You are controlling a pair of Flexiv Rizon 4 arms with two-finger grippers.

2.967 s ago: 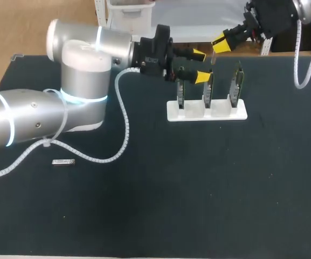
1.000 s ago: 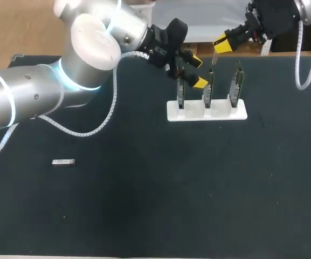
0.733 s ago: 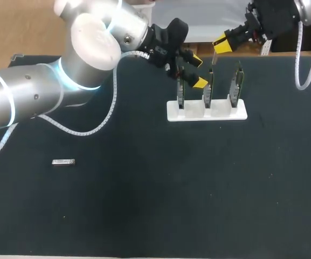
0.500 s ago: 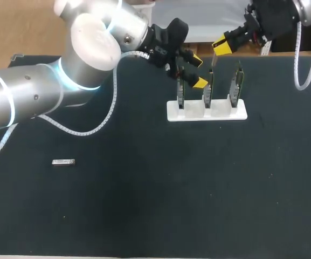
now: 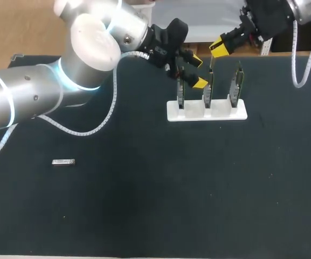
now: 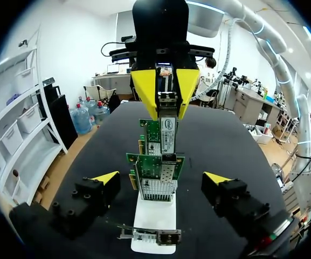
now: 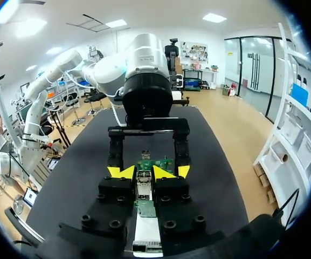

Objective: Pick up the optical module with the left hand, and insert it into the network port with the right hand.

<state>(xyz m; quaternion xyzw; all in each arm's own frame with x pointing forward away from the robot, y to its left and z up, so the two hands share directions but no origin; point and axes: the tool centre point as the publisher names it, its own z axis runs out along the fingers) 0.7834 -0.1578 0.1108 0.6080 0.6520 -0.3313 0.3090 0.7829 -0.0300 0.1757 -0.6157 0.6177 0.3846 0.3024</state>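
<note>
dark, matte table (image 5: 198,194) fills the head view. toward its far edge stands a white holder (image 5: 206,112) with three slots. each slot carries one green network card upright: left card (image 5: 180,94), middle card (image 5: 208,89), right card (image 5: 236,83).

left arm (image 5: 47,91) enters from the left side and ends at the holder's left end. the left jaws are spread wide, with one yellow tip (image 6: 105,177) on either side of the row. they touch none of the cards, and the nearest card sits just ahead between them.

right arm (image 5: 274,13) enters from the far right corner and hangs over the row. the right jaws pinch an optical module (image 6: 167,127) from two sides, held upright just above the cards near the middle one. whether it touches a port i cannot tell.

a second optical module (image 5: 63,162) lies flat on the table, well apart from the holder, toward the left and nearer side.
</note>
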